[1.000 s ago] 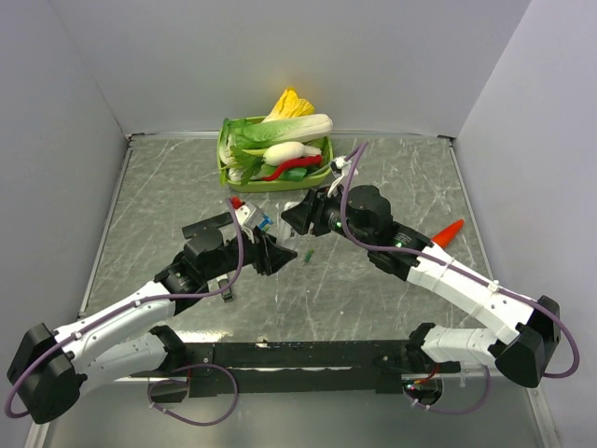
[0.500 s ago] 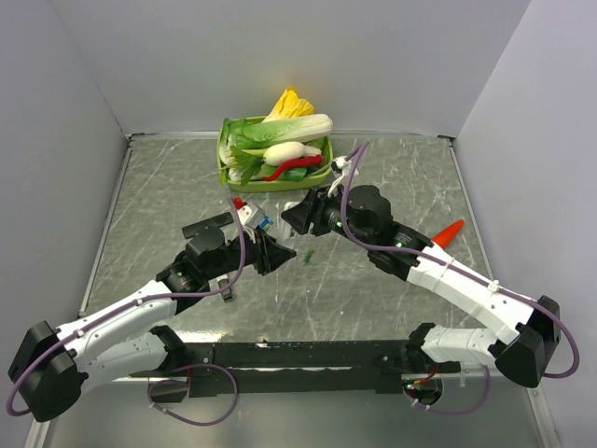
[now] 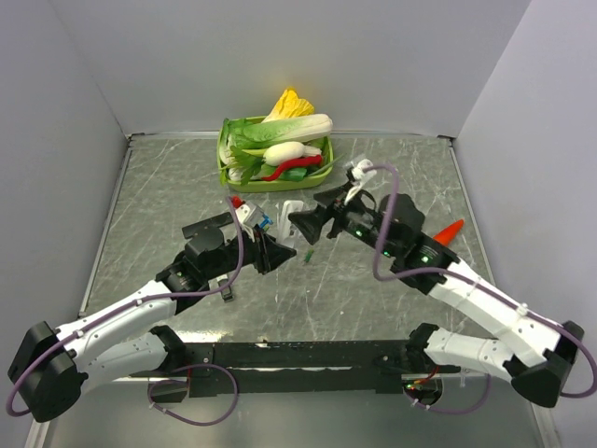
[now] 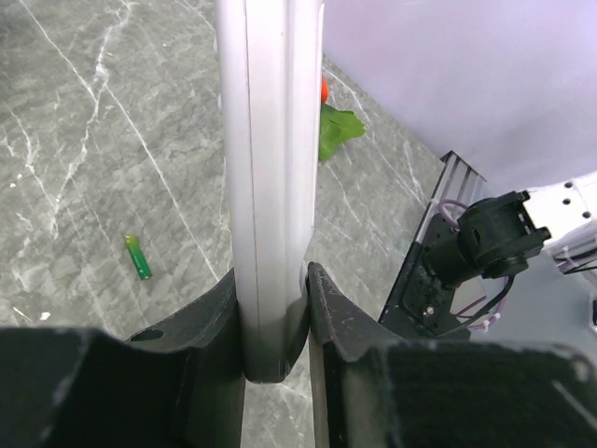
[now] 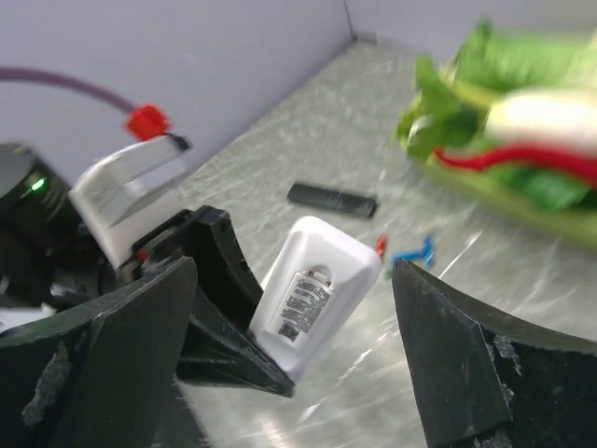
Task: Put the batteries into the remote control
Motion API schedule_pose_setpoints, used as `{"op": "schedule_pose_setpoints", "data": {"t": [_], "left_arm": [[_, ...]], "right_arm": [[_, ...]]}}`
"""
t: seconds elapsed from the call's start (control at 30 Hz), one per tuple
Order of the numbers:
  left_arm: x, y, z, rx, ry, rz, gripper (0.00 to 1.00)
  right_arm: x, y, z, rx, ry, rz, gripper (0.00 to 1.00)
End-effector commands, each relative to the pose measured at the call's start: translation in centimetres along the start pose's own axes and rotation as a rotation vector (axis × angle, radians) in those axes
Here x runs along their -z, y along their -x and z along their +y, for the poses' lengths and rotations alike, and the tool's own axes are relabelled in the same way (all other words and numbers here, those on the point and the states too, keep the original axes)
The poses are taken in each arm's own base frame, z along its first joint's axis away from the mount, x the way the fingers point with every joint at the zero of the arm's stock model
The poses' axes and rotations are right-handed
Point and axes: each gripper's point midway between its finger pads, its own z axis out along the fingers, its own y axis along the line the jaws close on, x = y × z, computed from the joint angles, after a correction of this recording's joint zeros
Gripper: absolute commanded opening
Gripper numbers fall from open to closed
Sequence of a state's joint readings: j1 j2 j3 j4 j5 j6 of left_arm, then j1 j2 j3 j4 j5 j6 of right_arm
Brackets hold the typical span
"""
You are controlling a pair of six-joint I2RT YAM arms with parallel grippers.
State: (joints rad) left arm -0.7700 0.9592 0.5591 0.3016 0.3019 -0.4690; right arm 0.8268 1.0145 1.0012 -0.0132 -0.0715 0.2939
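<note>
Remote (image 4: 269,187) runs up the centre of the left wrist view. Left gripper (image 4: 272,313) clamps its near end, fingers closed on both long edges. In the right wrist view its back faces the camera at frame centre, with a labelled recess showing; looks like the open bay. Green battery (image 4: 138,257) lies loose on the table (image 4: 65,140), lower left, well apart from the remote. Red bit (image 5: 381,245) and blue bit (image 5: 416,253) sit right of the remote, maybe batteries, too small to tell. Right gripper (image 5: 294,280) is spread wide, empty. My read: the pick is next. Drop straight onto the green battery and pinch across its middle, fingers square to its axis so it can't roll. Left arm should hold the bay steady.
</note>
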Motion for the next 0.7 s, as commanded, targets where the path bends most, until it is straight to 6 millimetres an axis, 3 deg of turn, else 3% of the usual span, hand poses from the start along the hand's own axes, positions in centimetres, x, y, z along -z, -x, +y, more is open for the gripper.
{"op": "schedule_pose_setpoints", "data": {"t": [0.0,0.03,0.2,0.43,0.67], "left_arm": [[0.1,1.6,-0.9,0.03,-0.019,-0.048,0.01],[0.1,1.5,-1.0,0.038,-0.027,-0.043,0.01],[0.3,1.6,-1.4,0.053,-0.041,-0.042,0.01],[0.5,2.2,-1.9,0.047,-0.046,-0.039,0.01],[0.6,2.5,-2.0,0.043,-0.048,-0.042,0.01]], "right_arm": [[2.1,2.8,1.4,0.451,0.132,-0.125,0.96],[2.8,2.7,2.4,0.521,0.198,-0.132,0.98],[3.7,0.3,2.5,0.826,0.306,-0.116,1.0],[3.1,-2.1,2.7,0.93,0.403,-0.029,1.0],[2.2,-2.8,3.4,0.946,0.472,0.008,1.0]]}}
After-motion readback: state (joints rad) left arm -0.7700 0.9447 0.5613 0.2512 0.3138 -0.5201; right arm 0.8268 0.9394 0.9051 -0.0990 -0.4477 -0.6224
